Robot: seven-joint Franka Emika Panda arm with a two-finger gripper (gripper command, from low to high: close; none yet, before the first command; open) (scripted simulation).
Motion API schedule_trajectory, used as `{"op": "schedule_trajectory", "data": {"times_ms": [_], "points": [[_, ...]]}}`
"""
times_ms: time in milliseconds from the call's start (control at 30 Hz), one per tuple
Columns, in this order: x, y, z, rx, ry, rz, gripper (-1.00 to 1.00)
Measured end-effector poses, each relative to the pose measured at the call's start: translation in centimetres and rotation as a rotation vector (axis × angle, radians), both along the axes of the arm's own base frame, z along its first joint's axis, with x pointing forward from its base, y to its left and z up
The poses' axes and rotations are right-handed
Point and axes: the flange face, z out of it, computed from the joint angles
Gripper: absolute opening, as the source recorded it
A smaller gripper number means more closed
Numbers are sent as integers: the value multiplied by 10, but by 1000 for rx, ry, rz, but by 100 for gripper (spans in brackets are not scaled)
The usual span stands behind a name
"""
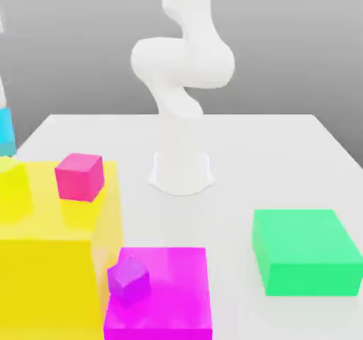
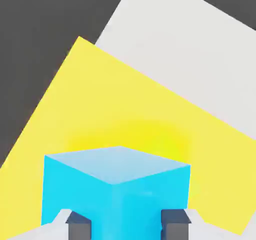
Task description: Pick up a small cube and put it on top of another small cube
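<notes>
The gripper (image 2: 122, 226) pinches the small plain cyan cube (image 2: 117, 194) over the big yellow block (image 2: 115, 118); released off-centre, it could tumble off the small yellow cube (image 1: 13, 186).

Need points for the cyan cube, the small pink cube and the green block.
cyan cube (image 2: 117, 199), hand view, front face between the fingers.
small pink cube (image 1: 79, 177), exterior view, front face, atop the big yellow block.
green block (image 1: 301, 233), exterior view, top face.

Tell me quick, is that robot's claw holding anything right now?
Gripper: closed on the small plain cyan cube, held above the big yellow block.
</notes>
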Motion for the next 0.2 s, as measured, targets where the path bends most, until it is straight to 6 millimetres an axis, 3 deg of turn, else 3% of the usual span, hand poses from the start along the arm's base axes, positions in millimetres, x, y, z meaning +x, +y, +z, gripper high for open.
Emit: {"op": "schedule_trajectory", "data": {"times_ms": [33,200], "points": [[-1,0,-12,1,1,-6,100],[-1,0,-12,1,0,-6,100]]}}
